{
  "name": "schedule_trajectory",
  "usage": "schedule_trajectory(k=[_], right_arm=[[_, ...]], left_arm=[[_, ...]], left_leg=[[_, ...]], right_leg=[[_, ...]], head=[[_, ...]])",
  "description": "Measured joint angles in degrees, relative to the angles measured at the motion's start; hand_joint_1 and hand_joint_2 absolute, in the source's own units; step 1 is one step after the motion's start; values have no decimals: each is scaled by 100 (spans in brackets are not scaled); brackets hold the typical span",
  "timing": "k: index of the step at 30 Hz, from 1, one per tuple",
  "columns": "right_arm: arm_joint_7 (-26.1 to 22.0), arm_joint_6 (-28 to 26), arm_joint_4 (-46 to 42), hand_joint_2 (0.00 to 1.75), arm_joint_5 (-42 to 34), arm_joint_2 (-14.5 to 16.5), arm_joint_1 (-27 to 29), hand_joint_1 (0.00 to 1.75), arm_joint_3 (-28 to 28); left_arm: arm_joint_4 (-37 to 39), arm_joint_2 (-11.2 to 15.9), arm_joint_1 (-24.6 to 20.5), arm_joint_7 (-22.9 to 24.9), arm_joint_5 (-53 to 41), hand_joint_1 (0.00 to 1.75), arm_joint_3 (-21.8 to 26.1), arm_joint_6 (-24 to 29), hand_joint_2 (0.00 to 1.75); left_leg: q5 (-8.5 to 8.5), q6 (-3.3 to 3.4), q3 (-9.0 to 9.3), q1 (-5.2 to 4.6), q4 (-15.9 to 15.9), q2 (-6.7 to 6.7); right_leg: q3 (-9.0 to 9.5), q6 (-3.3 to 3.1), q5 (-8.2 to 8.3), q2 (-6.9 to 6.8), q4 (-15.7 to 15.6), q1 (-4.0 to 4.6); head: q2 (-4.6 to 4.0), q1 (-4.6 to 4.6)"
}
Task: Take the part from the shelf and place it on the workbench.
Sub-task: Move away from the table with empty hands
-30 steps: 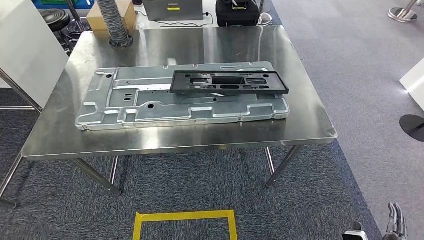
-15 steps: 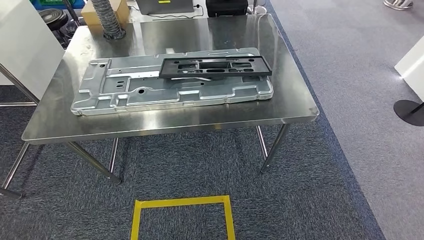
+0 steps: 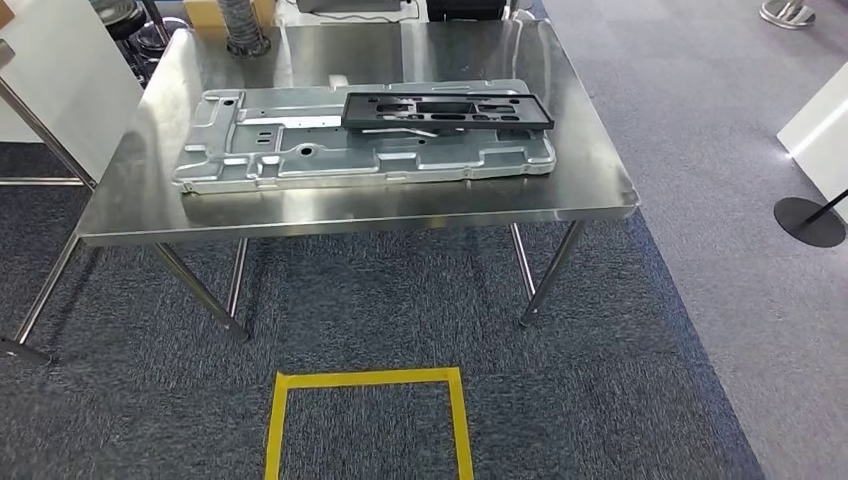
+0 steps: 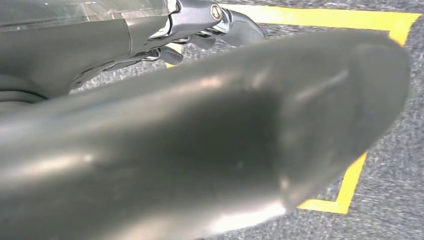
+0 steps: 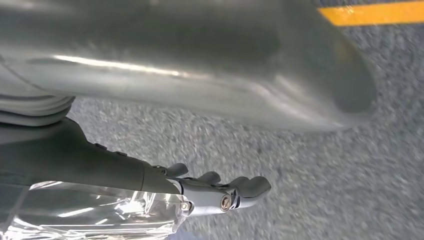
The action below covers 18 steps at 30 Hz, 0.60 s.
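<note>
A black rectangular frame part point(image 3: 445, 110) lies flat on a large stamped silver metal panel point(image 3: 290, 155), towards the panel's right end. Both rest on the steel workbench point(image 3: 350, 205) ahead of me in the head view. My left hand point(image 4: 165, 130) hangs beside my body above the carpet, thumb blurred and close, fingers point(image 4: 235, 22) apart and holding nothing. My right hand point(image 5: 165, 95) hangs the same way over grey carpet, its fingers point(image 5: 235, 192) loose and empty. Neither hand is near the bench.
A yellow tape square point(image 3: 368, 378) marks the carpet in front of the bench. A white board point(image 3: 60, 90) stands at the left. A corrugated hose point(image 3: 243, 25) rises at the bench's far left corner. A round stand base point(image 3: 808, 220) sits on the floor at right.
The whole picture has shifted: the camera moved, so the bench now sits higher and farther off. My right hand, seen at the lower right corner a second ago, has left the head view.
</note>
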Motion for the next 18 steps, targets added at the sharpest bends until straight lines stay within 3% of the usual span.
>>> schedule_trajectory(k=[2,4,6,8,9,12,13,14,15,17,18], right_arm=[[20,66,36,0,42,-1,-24,0,24],[46,117,64,0,75,-2,-59,0,54],[73,163,99,0,90,-1,-78,0,77],[103,215,144,0,110,10,-84,0,92],[116,234,160,0,117,17,-89,0,100],[140,305,188,0,126,32,-96,0,129],[157,361,199,0,136,38,-96,0,148],[180,422,211,0,145,47,-99,0,172],[205,472,222,0,155,60,-102,0,196],[240,525,238,0,146,97,-118,0,227],[249,539,243,0,124,116,-128,0,232]], left_arm=[[0,0,0,-18,3,0,7,22,0],[0,0,2,-31,4,0,12,48,0],[0,0,4,-40,2,0,12,69,0],[-1,6,18,-42,0,0,15,88,0],[-1,10,30,-42,-1,0,16,96,0],[0,15,52,-54,1,0,24,123,0],[0,17,53,-66,3,0,31,141,0],[-1,22,53,-82,5,0,40,158,0],[-1,30,52,-97,7,0,49,172,0],[-2,58,42,-116,5,0,60,173,0],[-3,72,30,-120,1,0,63,166,0]], left_leg=[[74,-29,-171,0,90,-3],[143,-81,-274,-13,161,-4],[232,-148,-317,-15,177,0],[230,-215,-376,-3,203,-13],[79,-243,-429,2,307,-24],[-778,-306,-644,28,1207,-39],[-929,-324,-678,36,1555,-40],[-934,-338,-653,44,1783,-40],[-810,-347,-549,51,1831,-39],[-489,-346,-62,64,1332,-41],[-468,-336,285,60,858,-45]], right_leg=[[554,-20,277,0,-675,-6],[1083,-70,277,2,-1476,15],[1220,-129,225,3,-1773,49],[1123,-211,333,-16,-1788,34],[1053,-257,405,-27,-1797,21],[787,-323,625,-47,-1788,19],[685,-321,697,-50,-1774,23],[578,-314,766,-54,-1754,24],[467,-303,832,-57,-1726,22],[265,-266,948,-56,-1656,14],[184,-238,998,-54,-1615,18]], head=[[1,2],[1,-6],[1,-7],[1,2],[1,-8],[0,-35],[0,-36],[1,-35],[0,-36],[0,-37],[-1,-38]])
